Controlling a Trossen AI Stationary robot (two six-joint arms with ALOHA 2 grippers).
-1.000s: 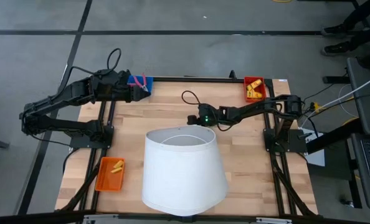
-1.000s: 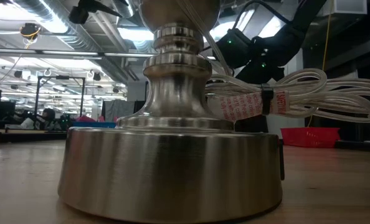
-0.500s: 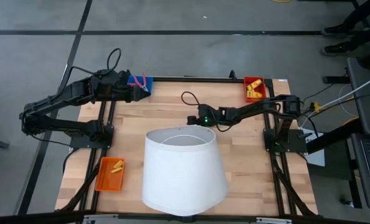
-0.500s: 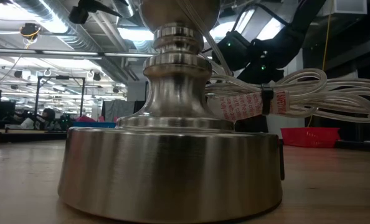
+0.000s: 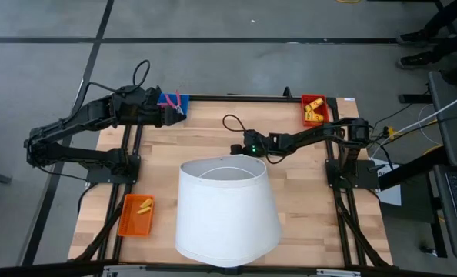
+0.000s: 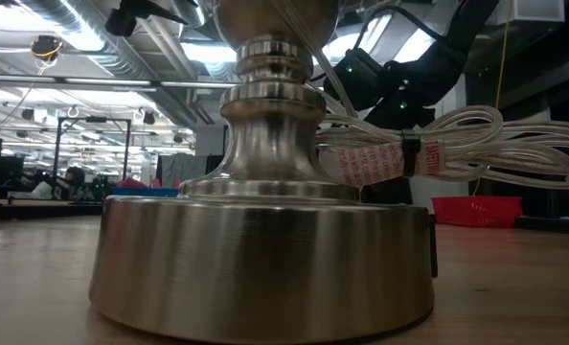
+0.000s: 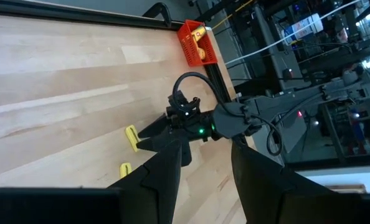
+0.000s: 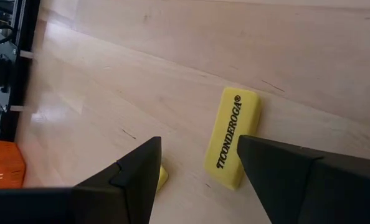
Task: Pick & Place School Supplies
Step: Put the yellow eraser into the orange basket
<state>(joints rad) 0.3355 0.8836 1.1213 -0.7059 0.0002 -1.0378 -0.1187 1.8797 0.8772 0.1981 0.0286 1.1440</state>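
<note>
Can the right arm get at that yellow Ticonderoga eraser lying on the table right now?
Probably yes. The right gripper hovers just above the yellow eraser with its fingers open, and the wood around the eraser is bare. A second yellow piece lies apart, not blocking.

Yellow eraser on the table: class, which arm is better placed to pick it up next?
The right arm: its open fingers hover beside the yellow eraser, while the left gripper waits at the blue tray.
</note>
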